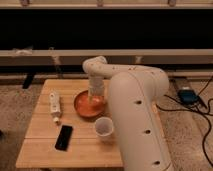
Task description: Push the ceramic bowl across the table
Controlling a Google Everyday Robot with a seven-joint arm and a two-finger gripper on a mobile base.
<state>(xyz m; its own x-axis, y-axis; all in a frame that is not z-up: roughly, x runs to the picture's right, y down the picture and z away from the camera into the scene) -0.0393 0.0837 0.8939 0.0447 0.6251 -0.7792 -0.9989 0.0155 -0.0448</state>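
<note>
The ceramic bowl (87, 105) is shallow, round and orange-red, and sits near the middle of the light-wood table (45, 142). My white arm reaches over from the right and bends down at the back of the table. My gripper (96, 96) points down into the right side of the bowl, at or just above its inner surface. The arm's wrist hides part of the bowl's inside.
A small white cup (104, 127) stands just in front of the bowl, close to my arm. A black phone (63, 137) lies front left. A white tube-shaped object (54, 104) lies left of the bowl. Cables and a blue box (188, 95) are on the floor at right.
</note>
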